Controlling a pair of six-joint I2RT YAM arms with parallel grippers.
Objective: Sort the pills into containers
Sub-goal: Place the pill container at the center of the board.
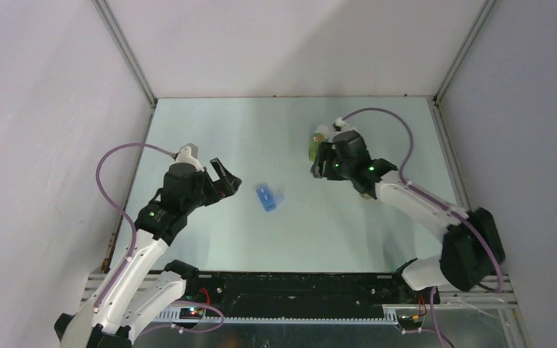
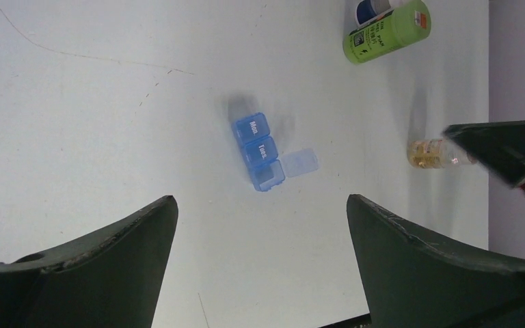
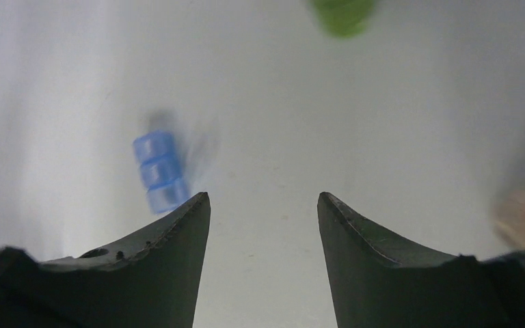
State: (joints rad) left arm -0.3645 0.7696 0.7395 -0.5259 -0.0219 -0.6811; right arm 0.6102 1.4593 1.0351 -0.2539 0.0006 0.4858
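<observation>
The blue pill organizer lay mid-table, long axis roughly front to back (one end lid open), just right of our left gripper, the nearer one, we judged, spread wide and empty. Our right gripper, parted and empty, hovered beside the green bottle.

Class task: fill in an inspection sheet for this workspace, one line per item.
Surface: pale table, faint scratches.
Job's things: blue pill box, end lid open, other two shut; green bottle; small amber vial beside the right arm.
Clutter: nothing seen.
Hands: left hand open, empty; right hand open, empty.
Cables: purple cables loop off each arm.
Surroundings: plain walls on three sides.
</observation>
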